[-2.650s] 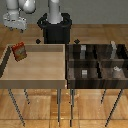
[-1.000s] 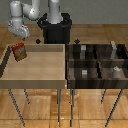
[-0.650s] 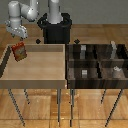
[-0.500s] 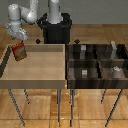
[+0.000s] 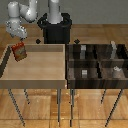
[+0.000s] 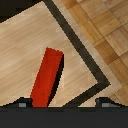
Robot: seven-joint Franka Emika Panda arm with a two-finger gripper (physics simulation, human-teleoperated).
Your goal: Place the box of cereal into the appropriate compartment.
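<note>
The box of cereal is a small red-orange carton standing slightly tilted in the far corner of the light wooden tray, at the exterior view's left. My gripper hangs just above its top. In the wrist view the box shows as a long red shape on the tray floor, running toward one dark fingertip; the other fingertip is far off, so the jaws stand wide apart. The gripper is open and holds nothing.
A dark bin divided into several compartments stands at the exterior view's right, with small grey items inside. The tray's dark rim and the wooden floor show in the wrist view. The robot's black base is behind.
The arm has come down from above toward the cereal box, and the gripper now sits just over its top. The box has stayed in its corner.
</note>
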